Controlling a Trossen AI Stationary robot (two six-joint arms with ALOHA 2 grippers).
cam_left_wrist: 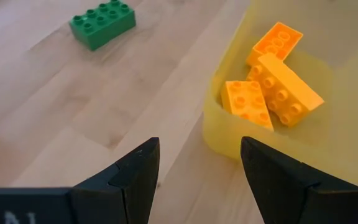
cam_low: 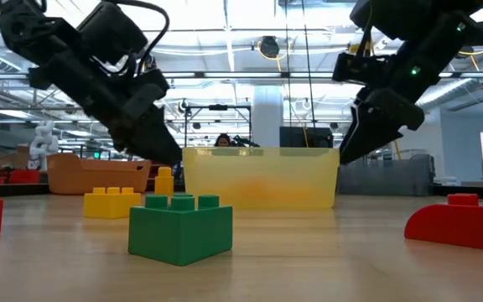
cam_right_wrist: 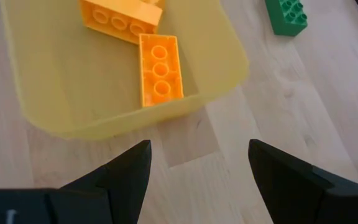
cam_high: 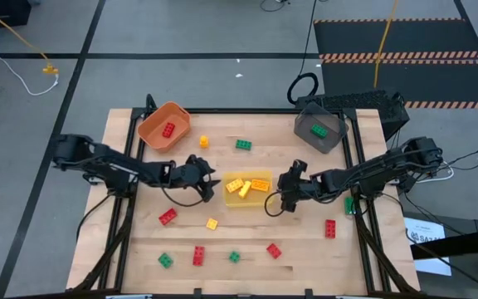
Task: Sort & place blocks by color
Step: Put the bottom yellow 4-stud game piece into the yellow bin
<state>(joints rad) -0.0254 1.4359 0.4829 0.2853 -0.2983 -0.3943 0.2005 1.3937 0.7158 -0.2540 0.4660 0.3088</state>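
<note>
A translucent yellow bin (cam_high: 247, 199) sits mid-table with three yellow blocks (cam_high: 245, 186) inside. My left gripper (cam_high: 212, 183) hovers open and empty just off its left wall. My right gripper (cam_high: 281, 196) hovers open and empty off its right wall. In the left wrist view the gripper (cam_left_wrist: 199, 171) looks at the bin's corner (cam_left_wrist: 225, 134) and the blocks (cam_left_wrist: 272, 84). The right wrist view shows the gripper (cam_right_wrist: 199, 171) before the bin wall (cam_right_wrist: 104, 121). Loose red, yellow and green blocks lie flat on the table, such as a red one (cam_high: 168, 216) and a green one (cam_high: 243, 144).
An orange bin (cam_high: 158, 133) holding a red block (cam_high: 168, 129) stands far left. A dark grey bin (cam_high: 326, 143) with a green block (cam_high: 319, 130) stands far right. Several loose blocks line the near side, among them a green one (cam_low: 180, 226). A yellow block and a green block lie between the orange and grey bins.
</note>
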